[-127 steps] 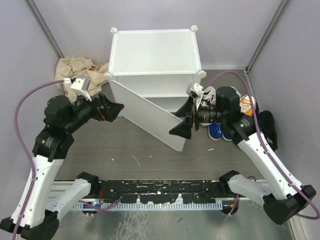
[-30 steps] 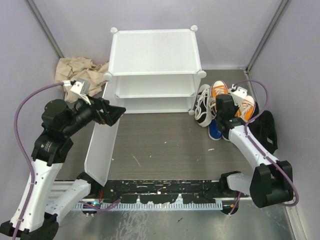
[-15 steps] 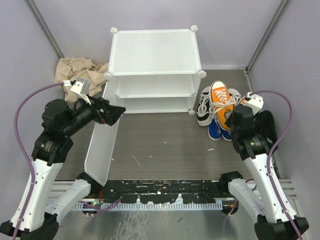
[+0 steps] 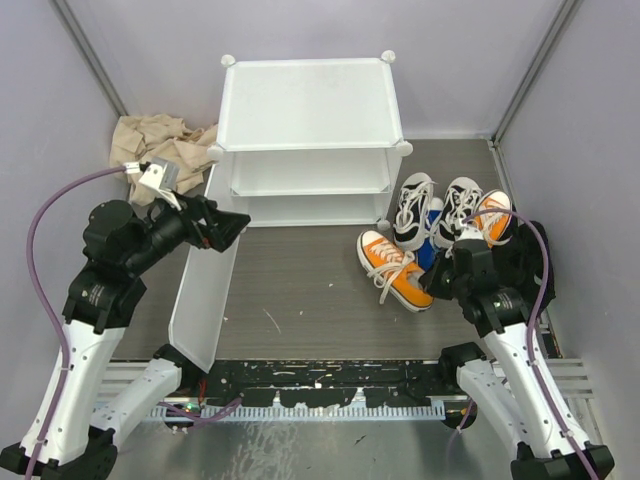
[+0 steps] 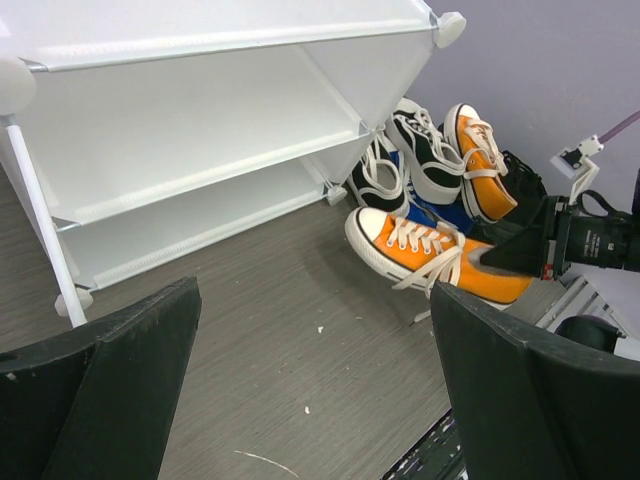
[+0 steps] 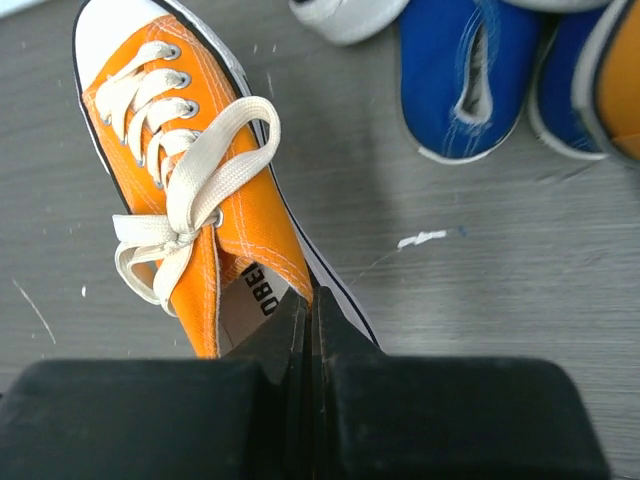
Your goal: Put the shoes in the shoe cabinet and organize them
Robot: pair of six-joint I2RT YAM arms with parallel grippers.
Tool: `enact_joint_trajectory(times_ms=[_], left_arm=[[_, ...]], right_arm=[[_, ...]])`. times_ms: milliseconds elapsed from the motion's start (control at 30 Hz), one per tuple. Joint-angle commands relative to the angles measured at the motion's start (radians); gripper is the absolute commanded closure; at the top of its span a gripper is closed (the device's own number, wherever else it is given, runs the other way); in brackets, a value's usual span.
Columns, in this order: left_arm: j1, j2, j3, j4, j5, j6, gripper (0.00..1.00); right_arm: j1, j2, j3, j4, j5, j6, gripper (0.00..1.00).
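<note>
Gripping an orange sneaker (image 4: 393,268) by its heel collar, the right end effector (image 4: 443,283) has its fingers pressed together on the fabric edge. The hold probably leaves the toe free to lead into a shelf. The sneaker lies at centre right of the overhead view, toe toward the upper left, on or just above the grey surface (image 4: 300,290); which of the two cannot be told.

The white shoe cabinet (image 4: 310,110) stands at upper centre. Its door panel (image 4: 205,290) is swung out toward the lower left, so both shelf levels face the arms, and no shoe shows on either. The left end effector (image 4: 235,225) hovers at the door's upper edge with fingers wide apart, holding nothing, perhaps to keep the door from swinging back.

The remaining shoes cluster to the right of the cabinet: two white and black sneakers (image 4: 415,210), the second orange sneaker (image 4: 492,215) and blue sneakers (image 4: 430,252) partly covered. A crumpled beige cloth (image 4: 150,140) lies at upper left. The cabinet's front right leg stands nearest the path to the shelves.
</note>
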Motion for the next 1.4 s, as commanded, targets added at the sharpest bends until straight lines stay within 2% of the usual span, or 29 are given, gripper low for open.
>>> enact_joint_trajectory(times_ms=[0,100,200,300,367,433,567,600,667,700,767,867,933,1000,1067,1167,1267,1367], left_arm=[[-0.003,0.005,-0.004,0.039,-0.012,-0.007,0.02],[-0.004,0.014,-0.006,0.038,-0.019,-0.005,0.02],[-0.003,0.021,-0.004,0.042,-0.029,0.000,0.02],[-0.003,0.031,0.008,0.039,-0.035,0.005,0.02],[-0.004,0.033,0.017,0.033,-0.032,0.006,0.02],[-0.003,0.031,0.024,0.027,-0.031,0.008,0.02],[-0.004,0.016,0.021,0.014,-0.031,0.012,0.02],[-0.004,0.011,0.020,0.011,-0.033,0.017,0.02],[-0.004,0.005,0.011,0.004,-0.037,0.026,0.02],[-0.003,0.003,0.006,0.003,-0.038,0.030,0.02],[-0.004,0.001,-0.005,0.006,-0.038,0.035,0.02],[-0.004,0.006,-0.014,0.017,-0.034,0.035,0.02],[-0.004,0.011,-0.015,0.017,-0.028,0.034,0.02],[-0.003,0.011,-0.019,0.021,-0.022,0.033,0.02],[-0.004,0.005,-0.030,0.036,-0.018,0.028,0.02],[-0.004,-0.009,-0.047,0.048,-0.014,0.022,0.02],[-0.004,-0.018,-0.057,0.050,-0.010,0.019,0.02],[-0.003,-0.023,-0.064,0.059,0.009,0.008,0.02]], right_arm=[[0.032,0.004,-0.019,0.185,-0.136,0.059,0.99],[0.177,0.049,-0.041,0.266,-0.047,0.101,0.99],[0.441,0.152,-0.029,0.366,0.152,0.154,0.99],[0.672,0.325,0.023,0.472,0.368,0.178,0.99],[0.739,0.446,0.047,0.556,0.407,0.196,0.99],[0.750,0.522,0.047,0.658,0.411,0.231,0.99],[0.751,0.617,0.023,0.787,0.427,0.299,0.97],[0.751,0.632,0.025,0.792,0.422,0.295,0.83],[0.752,0.638,0.029,0.768,0.431,0.263,0.34],[0.753,0.627,0.029,0.744,0.455,0.254,0.21],[0.753,0.584,0.026,0.686,0.521,0.217,0.10],[0.753,0.502,0.061,0.554,0.659,0.152,0.06],[0.749,0.458,0.109,0.401,0.816,0.146,0.01],[0.701,0.421,0.148,0.264,0.941,0.150,0.00],[0.570,0.375,0.162,0.204,0.908,0.118,0.00],[0.362,0.271,0.153,0.206,0.824,0.066,0.02],[0.226,0.234,0.149,0.224,0.799,0.031,0.04],[0.131,0.281,0.149,0.260,0.747,0.009,0.05]])
